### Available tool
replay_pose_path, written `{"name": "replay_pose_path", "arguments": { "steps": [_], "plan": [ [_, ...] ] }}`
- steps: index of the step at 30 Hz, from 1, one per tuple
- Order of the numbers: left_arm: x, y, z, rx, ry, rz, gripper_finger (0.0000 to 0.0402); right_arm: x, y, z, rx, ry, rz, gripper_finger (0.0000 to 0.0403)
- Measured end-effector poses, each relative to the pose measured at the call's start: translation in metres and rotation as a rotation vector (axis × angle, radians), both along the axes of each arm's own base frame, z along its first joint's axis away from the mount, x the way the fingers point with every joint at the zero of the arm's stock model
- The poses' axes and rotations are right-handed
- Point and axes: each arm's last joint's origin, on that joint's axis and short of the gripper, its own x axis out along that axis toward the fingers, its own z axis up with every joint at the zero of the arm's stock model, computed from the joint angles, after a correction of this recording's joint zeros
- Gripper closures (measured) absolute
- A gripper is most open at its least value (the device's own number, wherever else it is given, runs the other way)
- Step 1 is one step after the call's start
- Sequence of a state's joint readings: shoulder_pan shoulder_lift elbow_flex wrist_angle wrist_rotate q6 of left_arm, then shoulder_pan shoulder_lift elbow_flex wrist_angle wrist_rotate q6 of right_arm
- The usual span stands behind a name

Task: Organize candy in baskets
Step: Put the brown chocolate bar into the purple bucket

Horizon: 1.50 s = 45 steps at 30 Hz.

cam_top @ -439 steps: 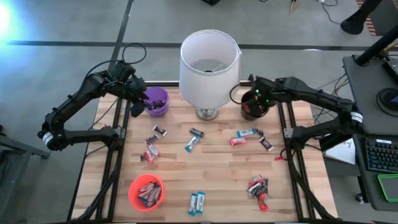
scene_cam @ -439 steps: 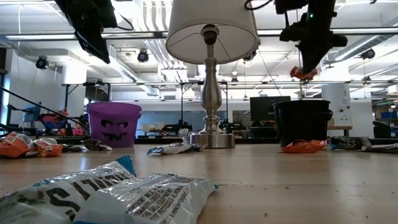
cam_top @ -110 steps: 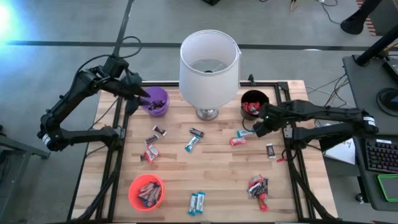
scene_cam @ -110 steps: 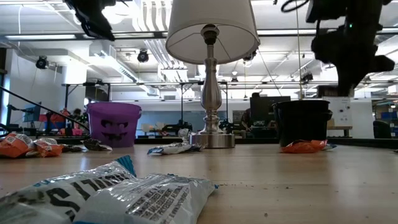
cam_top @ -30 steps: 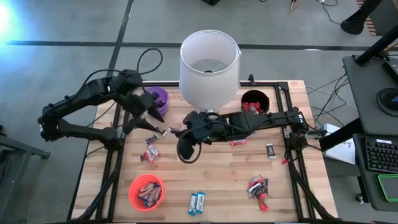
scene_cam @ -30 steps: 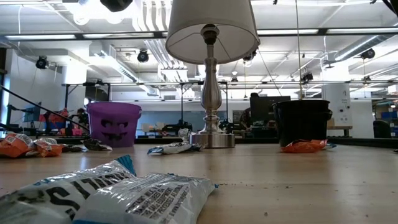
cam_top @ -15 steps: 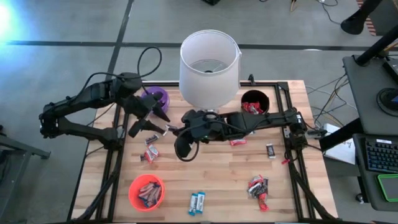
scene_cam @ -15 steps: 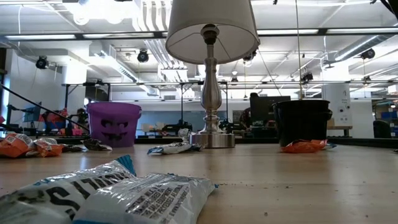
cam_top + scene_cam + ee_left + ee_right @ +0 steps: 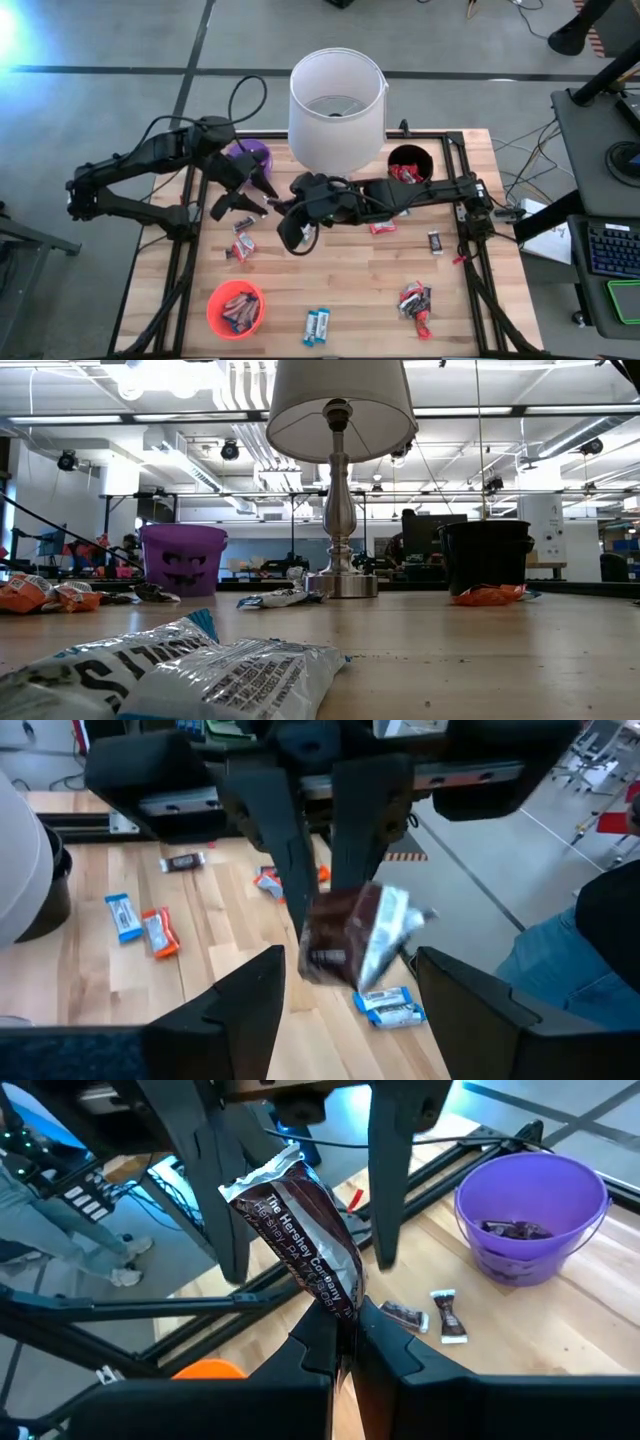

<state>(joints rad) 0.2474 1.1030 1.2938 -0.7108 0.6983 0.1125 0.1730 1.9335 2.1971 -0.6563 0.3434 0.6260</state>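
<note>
My right gripper [image 9: 345, 1342] reaches across to the table's left half [image 9: 283, 207] and is shut on a dark brown wrapped candy bar [image 9: 300, 1230], which also shows in the left wrist view [image 9: 350, 935]. My left gripper [image 9: 256, 198] is open in front of the purple basket [image 9: 250, 152]. Its two fingers [image 9: 222, 1210] stand on either side of the bar without touching it. The purple basket [image 9: 530, 1215] holds dark candies. The black basket [image 9: 408, 163] and the orange basket [image 9: 236, 308] hold candy too. My right gripper pinches the brown bar by one end [image 9: 340, 1312] between its two fingers. The fingers come from the table's right, about level. The bar sticks out beyond the fingertips, tilted, lifted clear of the table, with its free crimped end [image 9: 268, 1168] between the left gripper's open fingers.
A white lamp [image 9: 337, 110] stands at the far middle. Loose candies lie about: dark ones by the purple basket [image 9: 405, 1316], red ones at the left [image 9: 241, 245], blue ones at the near edge [image 9: 316, 325], a red pile at the near right [image 9: 416, 300].
My right gripper has carried the brown bar far across toward the table's left, in between the left gripper's open fingers. My left gripper has moved a good way toward it and stays open.
</note>
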Motion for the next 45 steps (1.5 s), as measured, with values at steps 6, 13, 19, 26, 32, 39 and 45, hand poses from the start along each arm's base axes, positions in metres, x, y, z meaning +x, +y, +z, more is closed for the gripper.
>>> {"name": "replay_pose_path", "arguments": {
  "steps": [6,13,19,26,32,39,45],
  "plan": [
    [0.008,0.002,0.001,0.017,-0.043,-0.004,0.0203,0.000,-0.001,0.000,-0.006,-0.003,0.001,0.0394],
    [0.008,0.002,0.001,0.037,-0.056,-0.013,0.0256,0.000,-0.001,0.000,-0.009,-0.002,0.003,0.0394],
    [0.009,0.002,-0.001,0.053,-0.049,-0.024,0.0350,0.000,-0.001,0.000,-0.008,0.003,0.004,0.0394],
    [0.009,0.002,-0.001,0.059,-0.050,-0.028,0.0384,0.000,-0.001,0.000,-0.030,0.007,0.015,0.0393],
    [0.008,0.002,-0.001,0.057,-0.047,-0.029,0.0393,0.000,0.001,0.000,-0.050,0.016,0.069,0.0371],
    [0.007,0.002,-0.004,0.047,-0.012,-0.023,0.0395,-0.002,0.000,-0.003,-0.062,0.058,0.108,0.0295],
    [-0.001,0.003,-0.009,0.133,0.064,0.062,0.0396,-0.007,0.003,-0.012,0.002,0.160,0.153,0.0246]
  ]
}}
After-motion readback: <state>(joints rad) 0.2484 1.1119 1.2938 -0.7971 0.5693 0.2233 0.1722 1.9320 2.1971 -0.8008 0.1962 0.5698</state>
